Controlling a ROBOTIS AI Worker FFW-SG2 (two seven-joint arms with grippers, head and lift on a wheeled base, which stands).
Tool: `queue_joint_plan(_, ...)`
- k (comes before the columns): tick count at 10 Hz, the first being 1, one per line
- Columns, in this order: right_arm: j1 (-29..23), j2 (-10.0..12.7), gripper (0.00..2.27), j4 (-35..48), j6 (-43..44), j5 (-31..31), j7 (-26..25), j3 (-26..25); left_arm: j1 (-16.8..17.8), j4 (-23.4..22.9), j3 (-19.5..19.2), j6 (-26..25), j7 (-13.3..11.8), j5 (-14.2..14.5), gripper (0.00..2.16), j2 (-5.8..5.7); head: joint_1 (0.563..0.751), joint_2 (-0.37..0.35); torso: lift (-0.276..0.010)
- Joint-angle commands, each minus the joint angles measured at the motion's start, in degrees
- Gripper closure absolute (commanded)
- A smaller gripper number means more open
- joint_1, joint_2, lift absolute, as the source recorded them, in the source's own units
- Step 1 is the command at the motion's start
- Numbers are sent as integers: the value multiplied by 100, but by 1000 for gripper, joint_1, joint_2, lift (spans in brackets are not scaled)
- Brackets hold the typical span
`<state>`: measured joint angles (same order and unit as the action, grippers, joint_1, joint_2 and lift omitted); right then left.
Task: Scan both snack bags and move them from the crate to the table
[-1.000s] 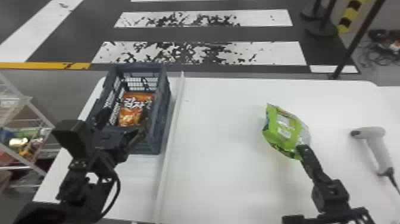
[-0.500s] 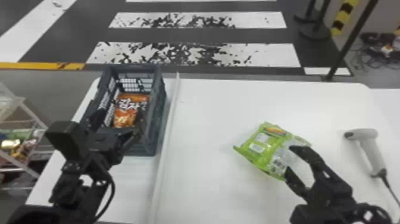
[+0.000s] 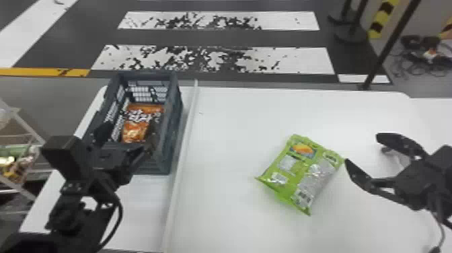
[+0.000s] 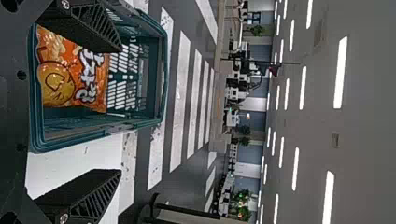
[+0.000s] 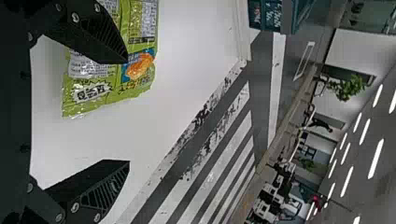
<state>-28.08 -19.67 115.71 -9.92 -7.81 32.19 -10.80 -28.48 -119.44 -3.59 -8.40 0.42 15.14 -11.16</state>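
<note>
Black and spread wide, the right claw [image 3: 362, 148] hangs over the white table [image 3: 235, 134], the green bag [image 3: 299, 171] lying just beside it; whether they touch is hard to tell. Well apart from that claw, past the strip [image 3: 183, 148], the left claw [image 3: 127, 136], also open, is at the crate [image 3: 146, 76], which holds the orange bag [image 3: 139, 117].

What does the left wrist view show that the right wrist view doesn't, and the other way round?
Left wrist view alone: the orange snack bag lying in the crate.
Right wrist view alone: the green snack bag lying on the table.
Both: parts of the crate, table, striped floor and ceiling lights.
</note>
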Motion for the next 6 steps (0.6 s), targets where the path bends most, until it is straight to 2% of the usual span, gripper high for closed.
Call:
queue_joint_plan(1, 31, 139, 731, 13, -323, 755, -2, -203, -9, 9, -1, 0, -7, 7, 76, 0, 695, -12, -88)
queue_joint_plan(2, 57, 271, 1841, 13, -569, 1027, -46, -177, 0, 17, -1, 0, -7, 7, 76, 0, 695, -23, -88)
queue_joint_plan(3, 119, 429, 2263, 13, -692, 1098, -81, -63, 0, 26, -1, 0, -7, 7, 76, 9, 695, -23, -88)
queue_joint_plan(6, 277, 535, 2260, -75, -657, 1159, -72, 667, -18, 35, -1, 0, -7, 7, 76, 35, 695, 25, -88)
